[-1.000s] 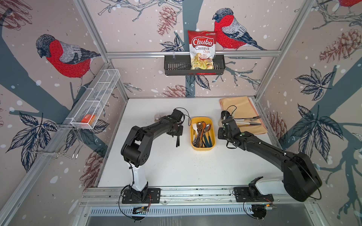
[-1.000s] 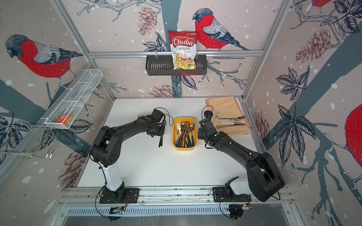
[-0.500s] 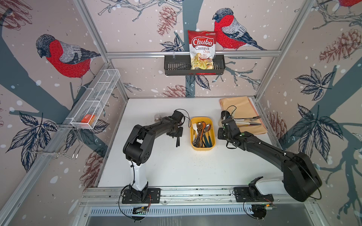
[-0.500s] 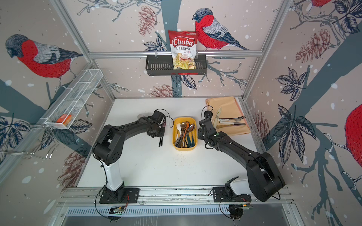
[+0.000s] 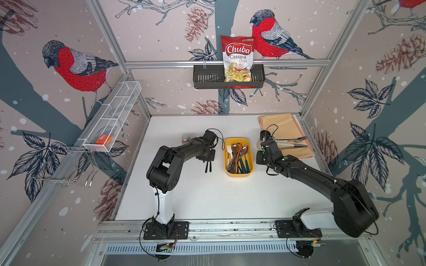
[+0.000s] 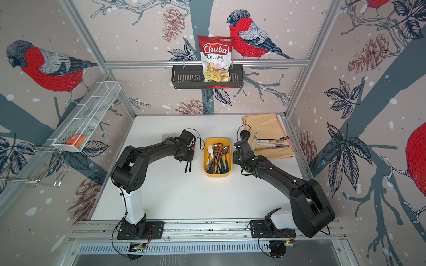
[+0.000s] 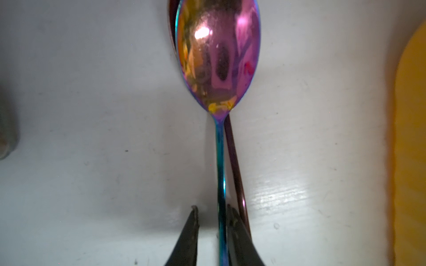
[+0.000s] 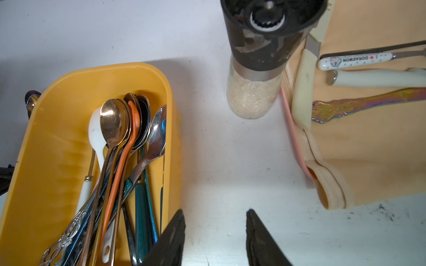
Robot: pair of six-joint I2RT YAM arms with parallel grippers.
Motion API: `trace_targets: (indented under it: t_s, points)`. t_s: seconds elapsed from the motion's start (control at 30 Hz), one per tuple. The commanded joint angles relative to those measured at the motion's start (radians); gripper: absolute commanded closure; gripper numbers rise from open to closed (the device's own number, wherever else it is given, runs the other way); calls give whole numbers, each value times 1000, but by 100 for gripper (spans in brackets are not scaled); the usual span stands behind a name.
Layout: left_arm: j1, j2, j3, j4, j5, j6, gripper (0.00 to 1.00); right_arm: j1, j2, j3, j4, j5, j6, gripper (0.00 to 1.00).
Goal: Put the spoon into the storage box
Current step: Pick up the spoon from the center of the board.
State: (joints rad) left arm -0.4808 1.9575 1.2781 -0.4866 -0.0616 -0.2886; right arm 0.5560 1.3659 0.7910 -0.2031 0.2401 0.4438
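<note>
Beside the storage box point(image 5: 238, 173) | left end effector point(image 7: 212, 214) low, narrowly open astride spoon point(image 7: 219, 57) handle | right end effector point(image 8: 215, 216) open, empty

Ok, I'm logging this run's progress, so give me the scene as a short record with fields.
spoon: iridescent, lying beside the storage box, not in it
left gripper: fingers either side of the spoon's handle, a gap still showing
right gripper: open, empty, beside the box
box contents: many spoons
task state: spoon not yet placed
</note>
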Motion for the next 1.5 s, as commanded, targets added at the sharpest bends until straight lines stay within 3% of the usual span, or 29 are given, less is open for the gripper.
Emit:
trace_targets:
  t_s: [0.0,0.17,0.57,1.17,1.47]
  points:
    - [5,23,7,-10,4,5,77,2,-5,-3,-6,22,8,55]
    - [4,46,36,-15,4,12,79,1,-5,-4,-4,22,8,55]
    - [4,68,48,-17,11,11,100,-1,-1,3,-6,25,3,55]
    - [2,-48,124,-73,18,16,100,-1,10,20,-9,27,3,55]
    - [-18,-135,164,-16,155,-135,100,-1,13,17,-5,28,12,55]
